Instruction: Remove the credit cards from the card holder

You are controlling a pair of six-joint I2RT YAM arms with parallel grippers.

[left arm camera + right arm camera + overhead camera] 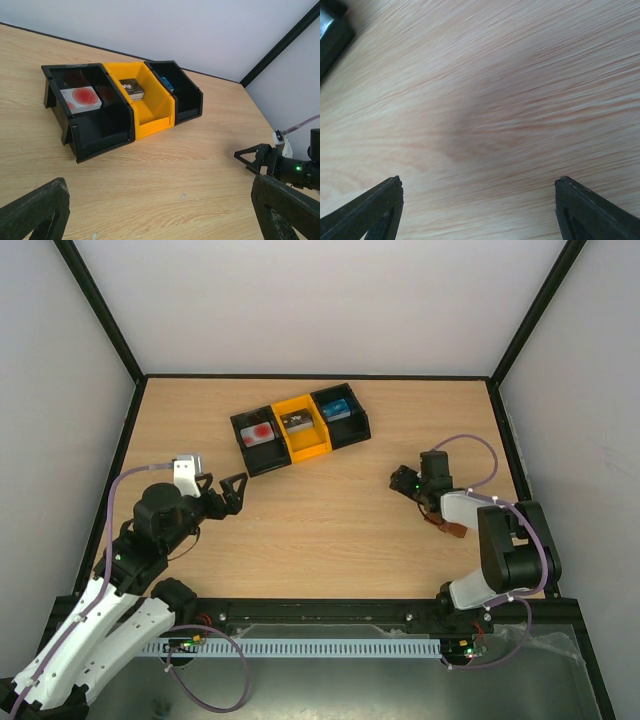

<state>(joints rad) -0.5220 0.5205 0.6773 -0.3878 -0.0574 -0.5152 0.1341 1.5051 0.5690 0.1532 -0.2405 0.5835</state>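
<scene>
A whitish credit card with a red round mark (259, 433) (82, 98) lies in the left black bin of a three-part tray (352, 430) (102, 127). The brown card holder (454, 531) lies on the table at the right, mostly hidden under my right arm. My right gripper (405, 480) (479, 187) (255, 157) hangs open over bare wood, left of the holder, with nothing between its fingers. My left gripper (230, 492) (157, 200) stands open in front of the tray, holding nothing.
The yellow middle bin (312, 440) (155, 117) holds a black card (294, 421) (132, 88). The right black bin holds a blue card (336, 409) (168, 85). Black frame rails run along the table's edges, with white walls behind.
</scene>
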